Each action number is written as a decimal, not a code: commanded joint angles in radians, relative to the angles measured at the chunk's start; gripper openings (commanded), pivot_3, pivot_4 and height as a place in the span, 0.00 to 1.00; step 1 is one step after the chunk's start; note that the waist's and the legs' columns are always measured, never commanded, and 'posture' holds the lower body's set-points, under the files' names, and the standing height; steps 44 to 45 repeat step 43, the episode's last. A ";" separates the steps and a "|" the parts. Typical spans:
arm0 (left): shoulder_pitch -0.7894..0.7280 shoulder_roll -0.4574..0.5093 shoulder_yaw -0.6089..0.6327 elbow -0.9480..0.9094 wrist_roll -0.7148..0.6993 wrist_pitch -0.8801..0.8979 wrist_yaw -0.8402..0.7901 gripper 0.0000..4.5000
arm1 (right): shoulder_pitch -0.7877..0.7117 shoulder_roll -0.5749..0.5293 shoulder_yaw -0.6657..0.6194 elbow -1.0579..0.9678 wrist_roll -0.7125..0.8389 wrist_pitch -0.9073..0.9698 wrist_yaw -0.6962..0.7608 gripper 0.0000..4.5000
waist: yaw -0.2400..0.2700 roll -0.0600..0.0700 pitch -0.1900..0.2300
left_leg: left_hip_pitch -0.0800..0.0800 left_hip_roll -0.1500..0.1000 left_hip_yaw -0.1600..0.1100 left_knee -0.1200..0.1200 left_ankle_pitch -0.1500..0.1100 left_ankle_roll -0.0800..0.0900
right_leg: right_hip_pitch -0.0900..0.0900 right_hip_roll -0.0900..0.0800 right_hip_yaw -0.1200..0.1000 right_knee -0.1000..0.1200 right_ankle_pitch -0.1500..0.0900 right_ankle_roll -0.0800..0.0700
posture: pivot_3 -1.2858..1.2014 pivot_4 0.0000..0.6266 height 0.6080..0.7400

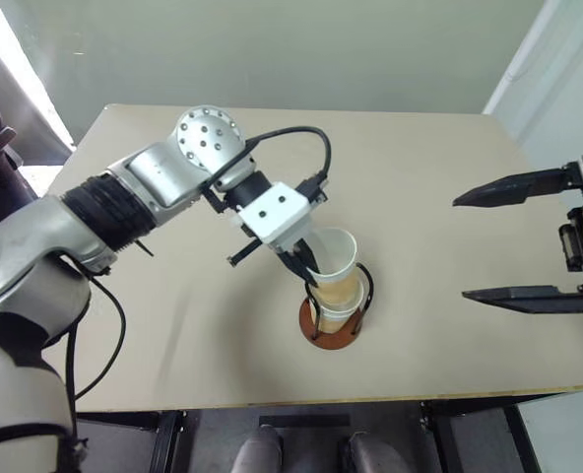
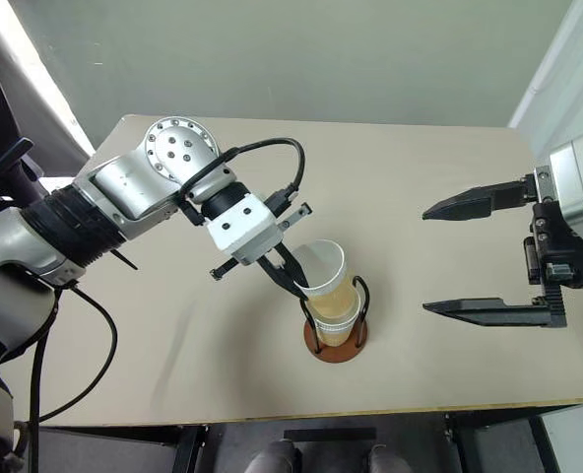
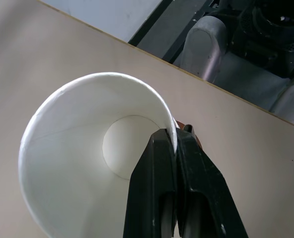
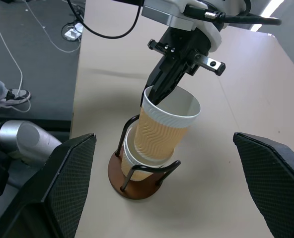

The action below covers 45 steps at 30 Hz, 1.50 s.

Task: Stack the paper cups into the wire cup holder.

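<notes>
holder point(image 4: 137, 181): near the desk's point(image 1: 439, 197) front edge, about midway along, with cups nested inside.
top cup point(image 4: 166, 130): tilted, partly sunk into the cup point(image 4: 131, 157) below.
your left gripper point(image 2: 293, 280): clamped on that top cup's rim.
your right gripper point(image 2: 488, 258): jaws wide apart, holding nothing, over the desk's right side.

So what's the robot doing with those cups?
It's stacking them. The left gripper is pinching the rim of a paper cup, which sits tilted in the cups already in the wire cup holder on the table. The right gripper waits open off to the side, holding nothing.
</notes>
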 commanded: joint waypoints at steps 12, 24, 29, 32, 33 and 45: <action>-0.011 -0.046 0.103 0.045 0.015 0.024 -0.032 0.94 | 0.003 -0.021 -0.008 0.052 -0.024 -0.060 0.022 1.00 | 0.003 0.000 0.000 | -0.001 0.000 0.000 0.000 0.000 0.000 | 0.000 0.000 0.000 0.000 0.000 0.000 | 0.52 0.24 1.00; 0.346 0.170 0.755 0.173 0.119 0.445 0.060 0.99 | -0.045 0.082 0.245 0.505 -0.311 -0.297 0.150 1.00 | -0.022 0.006 -0.001 | 0.002 0.001 0.003 -0.002 0.000 -0.001 | -0.003 0.002 0.002 0.002 0.000 0.001 | 0.52 0.24 1.00; 0.799 0.425 1.051 0.136 0.060 0.594 0.083 0.99 | -0.083 0.087 0.312 0.797 -0.445 -0.403 0.240 1.00 | -0.011 0.005 -0.001 | 0.000 0.001 0.002 -0.005 0.002 -0.003 | -0.008 0.002 0.002 0.001 0.000 0.001 | 0.52 0.24 1.00; 1.070 0.467 1.248 0.122 0.048 0.629 0.107 0.99 | -0.115 0.099 0.343 0.948 -0.513 -0.465 0.273 1.00 | -0.021 0.004 -0.002 | 0.002 0.001 0.003 -0.010 0.002 -0.004 | -0.007 0.001 0.003 0.003 0.001 -0.001 | 0.52 0.24 1.00; 1.130 0.462 1.300 0.107 0.047 0.636 0.117 0.99 | -0.125 0.106 0.352 0.985 -0.529 -0.483 0.286 1.00 | -0.021 0.004 -0.002 | 0.003 0.001 0.003 -0.011 0.002 -0.004 | -0.007 0.001 0.004 0.003 0.001 -0.001 | 0.52 0.24 1.00; 1.344 0.392 1.538 -0.057 0.084 0.725 0.177 0.99 | -0.234 0.184 0.389 1.104 -0.612 -0.522 0.344 1.00 | -0.015 0.004 -0.001 | 0.017 0.001 0.004 -0.011 0.001 0.002 | -0.001 0.001 0.003 0.017 -0.003 -0.013 | 0.52 0.24 1.00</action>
